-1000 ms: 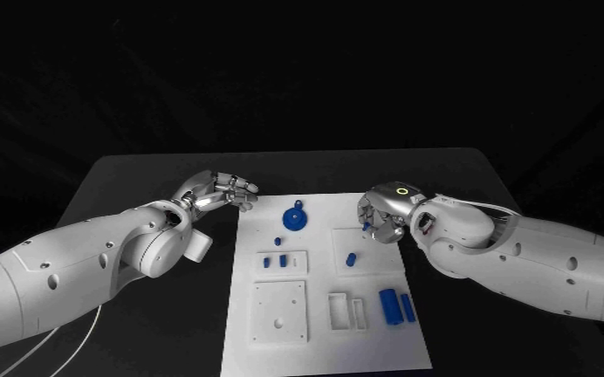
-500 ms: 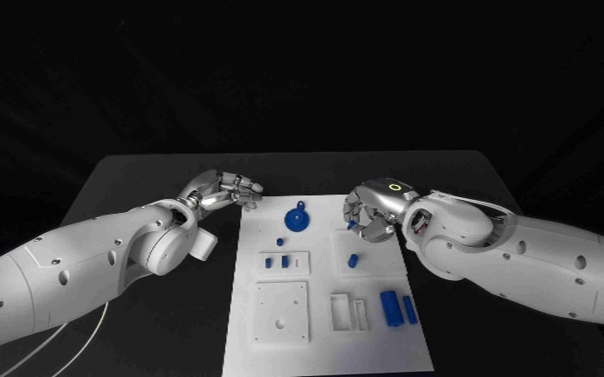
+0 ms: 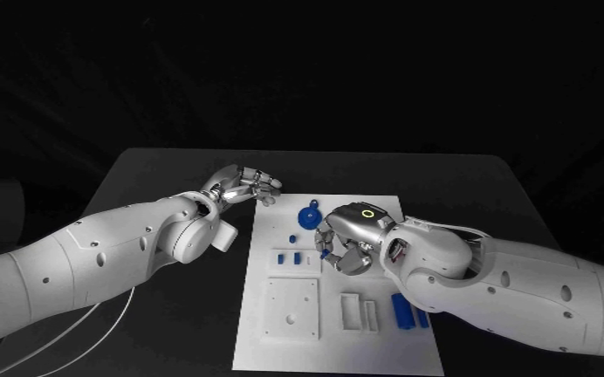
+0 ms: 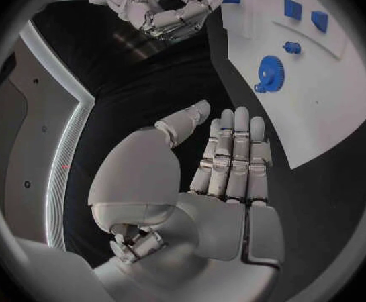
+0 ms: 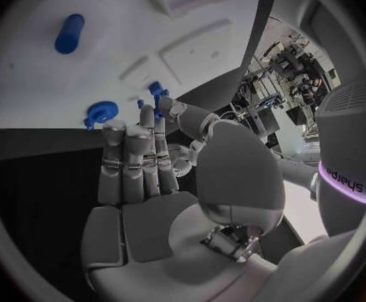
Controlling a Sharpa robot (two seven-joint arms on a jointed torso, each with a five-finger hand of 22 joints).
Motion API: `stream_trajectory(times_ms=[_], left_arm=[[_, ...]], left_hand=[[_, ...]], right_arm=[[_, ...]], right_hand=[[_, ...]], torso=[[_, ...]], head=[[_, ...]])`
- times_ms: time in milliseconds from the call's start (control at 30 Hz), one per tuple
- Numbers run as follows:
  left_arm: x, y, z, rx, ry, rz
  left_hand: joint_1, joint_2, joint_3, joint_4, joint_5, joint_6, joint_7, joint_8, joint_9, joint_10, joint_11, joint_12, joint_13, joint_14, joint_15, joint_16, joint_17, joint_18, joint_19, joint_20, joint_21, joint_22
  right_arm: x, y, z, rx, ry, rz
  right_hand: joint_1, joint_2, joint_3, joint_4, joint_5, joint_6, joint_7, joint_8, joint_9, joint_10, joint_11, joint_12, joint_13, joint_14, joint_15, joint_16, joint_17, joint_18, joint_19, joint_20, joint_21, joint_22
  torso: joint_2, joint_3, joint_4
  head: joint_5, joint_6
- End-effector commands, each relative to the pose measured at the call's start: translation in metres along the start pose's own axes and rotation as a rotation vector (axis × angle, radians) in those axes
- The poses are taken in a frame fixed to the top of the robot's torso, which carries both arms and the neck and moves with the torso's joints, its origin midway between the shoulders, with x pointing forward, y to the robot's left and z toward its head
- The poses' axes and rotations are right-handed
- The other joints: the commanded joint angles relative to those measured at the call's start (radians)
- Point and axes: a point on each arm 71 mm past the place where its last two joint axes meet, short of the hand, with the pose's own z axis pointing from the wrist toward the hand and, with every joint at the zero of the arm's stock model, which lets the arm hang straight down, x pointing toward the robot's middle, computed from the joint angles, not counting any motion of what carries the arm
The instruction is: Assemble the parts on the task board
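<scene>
My right robot hand (image 3: 344,242) has moved inward over the white flat task board (image 3: 384,342) and now hangs above the small blue parts (image 3: 291,257) in the middle; its curled fingers hold a small blue piece. My left robot hand (image 3: 250,185) stays beside the board's far corner, fingers apart and empty. The blue round gear (image 3: 306,217) lies near, so I judge a placing is close

The left hand (image 3: 247,186) hung left of centre, fingers extended and empty; the right hand (image 3: 345,239), mid-frame, curled downward, its white arm sweeping in from the lower right.
</scene>
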Motion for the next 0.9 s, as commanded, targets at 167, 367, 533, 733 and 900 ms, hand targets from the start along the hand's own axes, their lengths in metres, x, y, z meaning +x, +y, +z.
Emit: stream_trajectory(times_ms=[167,367,533,733,900], left_arm=[[0.002,0.000,0.006,0.013,-0.023,-0.014],[0.005,0.000,0.007,0.015,-0.020,-0.016],[0.005,0.000,0.007,0.013,-0.018,-0.019],[0.005,0.001,0.007,0.013,-0.014,-0.020],[0.005,0.001,0.006,0.012,-0.013,-0.021]], left_hand=[[-0.002,0.004,-0.004,0.002,0.004,-0.007,0.000,0.005,-0.002,-0.006,-0.003,-0.002,-0.002,0.003,0.002,-0.008,0.003,0.007,-0.002,0.008,-0.006,0.002],[-0.003,0.004,-0.005,0.002,0.004,-0.007,0.000,0.005,-0.002,-0.006,-0.003,-0.002,-0.002,0.002,0.002,-0.009,0.004,0.007,-0.002,0.009,-0.007,0.002],[-0.003,0.005,-0.005,0.003,0.004,-0.007,0.000,0.006,-0.002,-0.006,-0.003,-0.002,-0.002,0.002,0.003,-0.011,0.004,0.007,-0.003,0.009,-0.008,0.002],[-0.003,0.005,-0.005,0.003,0.004,-0.007,0.000,0.006,-0.002,-0.006,-0.003,-0.002,-0.003,0.002,0.003,-0.012,0.005,0.007,-0.003,0.009,-0.008,0.002],[-0.004,0.005,-0.005,0.003,0.004,-0.008,0.000,0.006,-0.002,-0.006,-0.003,-0.002,-0.003,0.002,0.003,-0.013,0.006,0.007,-0.003,0.009,-0.009,0.002]], right_arm=[[0.026,0.021,0.002,-0.069,0.062,-0.046],[0.043,0.029,0.004,-0.076,0.084,-0.069],[0.050,0.032,0.004,-0.072,0.088,-0.080],[0.055,0.038,0.006,-0.083,0.095,-0.092],[0.062,0.041,0.006,-0.085,0.110,-0.088]], right_hand=[[-0.005,0.009,0.001,-0.008,0.005,0.005,0.000,0.002,0.002,0.006,0.002,-0.005,0.001,-0.004,-0.007,0.003,-0.002,0.021,0.000,-0.004,0.003,0.020],[-0.005,0.010,0.000,-0.011,0.004,0.005,0.000,0.001,0.003,0.006,0.002,-0.006,0.002,-0.004,-0.007,0.003,-0.002,0.021,0.000,-0.004,0.003,0.019],[-0.006,0.010,0.000,-0.012,0.004,0.005,0.000,0.001,0.003,0.006,0.002,-0.006,0.002,-0.004,-0.007,0.003,-0.002,0.021,0.000,-0.004,0.003,0.019],[-0.006,0.010,0.000,-0.013,0.004,0.005,0.000,0.001,0.003,0.006,0.002,-0.007,0.003,-0.004,-0.007,0.003,-0.002,0.021,0.000,-0.004,0.004,0.019],[-0.006,0.010,0.000,-0.014,0.004,0.006,-0.001,0.001,0.004,0.007,0.002,-0.007,0.003,-0.004,-0.007,0.003,-0.002,0.021,0.000,-0.004,0.004,0.020]], torso=[[-0.013,-0.0049,-0.0009],[-0.019,-0.0052,-0.0008],[-0.016,-0.0048,-0.0020],[-0.015,-0.0049,-0.0013],[-0.015,-0.0050,-0.0017]], head=[[0.035,-0.027],[0.053,-0.045],[0.061,-0.049],[0.065,-0.053],[0.069,-0.057]])
